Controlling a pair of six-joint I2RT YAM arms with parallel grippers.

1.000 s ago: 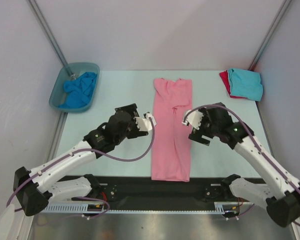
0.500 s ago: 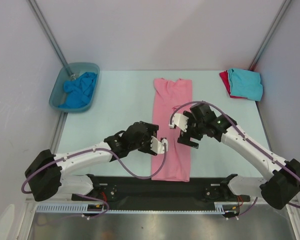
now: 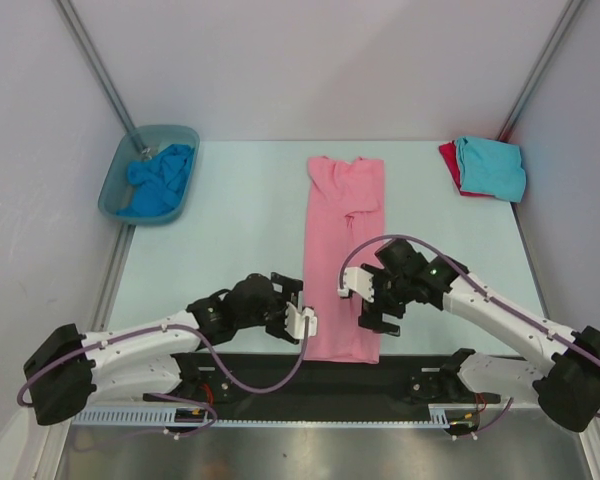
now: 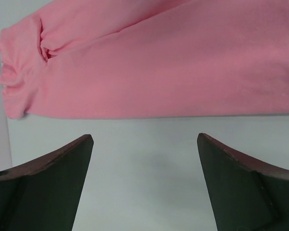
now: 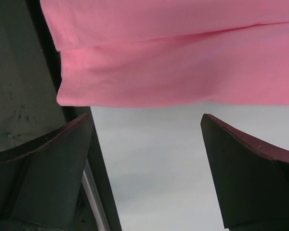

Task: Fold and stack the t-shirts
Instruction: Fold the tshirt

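The large pink t-shirt (image 3: 344, 255) lies in the middle of the counter (image 3: 230, 220), folded into a long narrow strip that runs from far to near. Its near hem reaches the black strip (image 3: 240, 370) along the counter's near edge. The left claw (image 3: 302, 322) sits just beside the strip's left edge, close to the near end. The right claw (image 3: 365, 300) is at the right edge on the opposite side. Both wrist views show the jaws spread wide with bare counter between them and the pink cloth just ahead, so neither claw grips anything.

The turquoise t-shirt (image 3: 492, 167) rests folded on the red t-shirt (image 3: 448, 158) at the far right. The blue t-shirt (image 3: 160, 178) is still crumpled in the plastic tub (image 3: 115, 185) at the far left.

The likely step is to pinch the two near corners and carry them toward the far end. Several things could spoil that:
- The strip is layered, so a shallow bite may catch only the top layer and let the lengthwise folds fall open.
- If one claw closes on cloth and the other on bare counter, the lift would pull the shirt askew.
- The right wrist view shows the hem corner at the dark strip, where a finger could snag on the way down.
- Uneven travel of the two arms would leave a crooked fold that stacks badly.
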